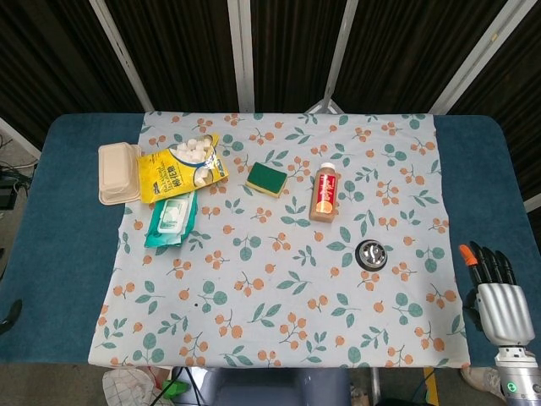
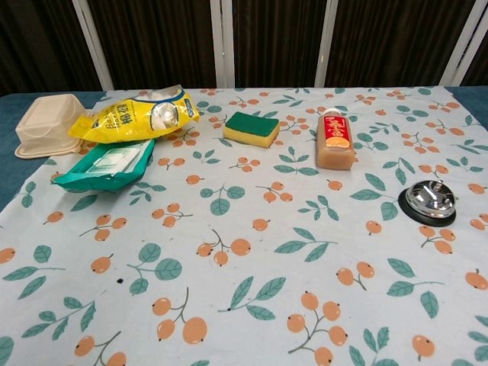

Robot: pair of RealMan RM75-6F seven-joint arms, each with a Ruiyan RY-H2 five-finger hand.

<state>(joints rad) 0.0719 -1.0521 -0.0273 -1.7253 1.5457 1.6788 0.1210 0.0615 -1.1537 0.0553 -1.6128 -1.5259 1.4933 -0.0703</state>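
Chrome bell (image 1: pixel 371 254) sits up-left of the empty right hand (image 1: pixel 494 296), fingers apart; beyond it, a red-labelled bottle (image 1: pixel 325 192), writing unreadable.

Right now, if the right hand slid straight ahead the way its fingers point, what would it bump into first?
Probably nothing: the right hand points up the bare blue table edge, right of the round silver call bell. Depth is uncertain.

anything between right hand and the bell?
Nothing. In the head view only bare floral tablecloth and a strip of blue table separate the right hand from the bell. The chest view doesn't show the hand.
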